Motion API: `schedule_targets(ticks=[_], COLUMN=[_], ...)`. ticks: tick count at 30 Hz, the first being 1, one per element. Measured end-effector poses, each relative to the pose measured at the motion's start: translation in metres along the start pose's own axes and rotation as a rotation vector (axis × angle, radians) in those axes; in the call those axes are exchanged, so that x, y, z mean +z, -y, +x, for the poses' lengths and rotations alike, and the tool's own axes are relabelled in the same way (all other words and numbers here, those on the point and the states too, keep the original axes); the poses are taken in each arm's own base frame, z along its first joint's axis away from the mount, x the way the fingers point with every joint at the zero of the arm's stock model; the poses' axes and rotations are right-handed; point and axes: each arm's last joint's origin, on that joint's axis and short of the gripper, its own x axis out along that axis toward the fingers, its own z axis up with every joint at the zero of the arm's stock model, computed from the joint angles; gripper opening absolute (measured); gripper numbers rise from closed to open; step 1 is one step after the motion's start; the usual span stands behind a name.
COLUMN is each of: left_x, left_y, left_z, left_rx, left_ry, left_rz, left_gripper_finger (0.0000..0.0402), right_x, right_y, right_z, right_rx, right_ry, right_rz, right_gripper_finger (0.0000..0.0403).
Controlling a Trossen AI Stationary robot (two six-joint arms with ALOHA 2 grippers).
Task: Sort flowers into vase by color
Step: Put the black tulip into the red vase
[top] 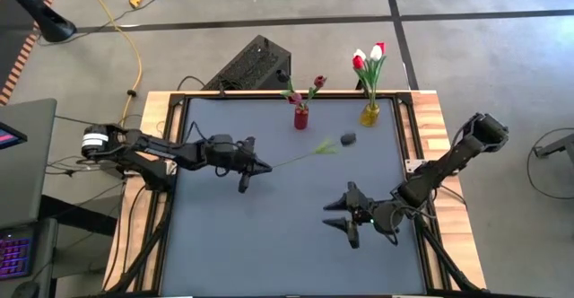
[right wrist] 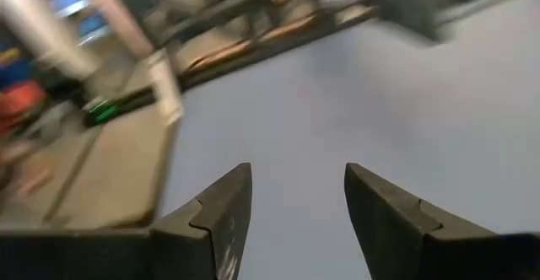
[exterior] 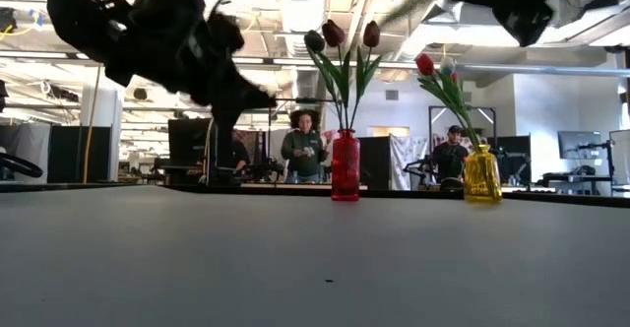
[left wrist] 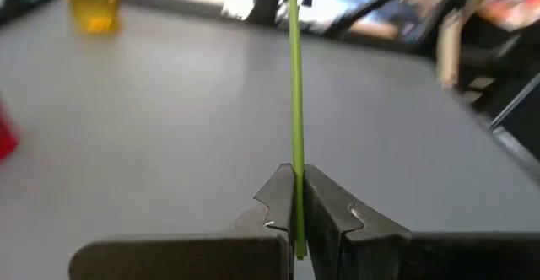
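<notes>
Near side of the bench (top: 269, 253): grey matte top, flat and bare, wood frame at the side edges, wide open room here. Right pincer (top: 339, 217) sits over the near right part, fingers (right wrist: 224, 212) part open, nothing between them; bare grey top all round it.

Mid bench, left side: left pincer (top: 254, 169) clamped narrow on the thin green stem of a dark-headed tulip (top: 347, 140). The left wrist view shows the stem (left wrist: 295, 128) pinched between the two dark metal fingers and running straight out from them. From above, the stem slants away toward the far right, leaves near the head, head dark and rounded, short of the vases. Whether the head touches the bench cannot be told. Left and right pincers well apart, open top between them.

Far edge: red vase (top: 301, 118), slim glossy cylinder, holds dark maroon tulips (exterior: 340, 37). Yellow vase (top: 369, 114) to its right, translucent and rounder, holds red and white tulips (top: 369, 56). Vases stand apart from each other, both close to the far edge.

Beyond the bench: a black slatted box (top: 251, 65) on the floor, a yellow cable (top: 136, 56), people (exterior: 303, 145) standing in the room behind.
</notes>
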Motion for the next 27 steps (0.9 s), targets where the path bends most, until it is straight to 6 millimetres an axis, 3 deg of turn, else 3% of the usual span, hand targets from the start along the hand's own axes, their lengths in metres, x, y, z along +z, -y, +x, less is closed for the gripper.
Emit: schedule_targets(ticks=[5,13,27], left_x=[0.011,0.019,0.029], left_y=[0.021,0.046,0.057], left_z=[0.002,0.003,0.005], left_rx=[-0.092,-0.113,-0.078], left_ry=[0.130,0.245,0.313], left_rz=[0.058,0.095,0.094], left_gripper_finger=[0.0000,0.0000,0.0000], right_x=[0.016,0.054,0.078], right_y=[0.017,0.034,0.043], right_z=[0.011,0.023,0.025], right_rx=[-0.159,-0.099,-0.042], right_ry=[0.128,0.305,0.434], right_rz=[-0.003,-0.082,-0.331], right_gripper_finger=[0.0216,0.0216,0.0216])
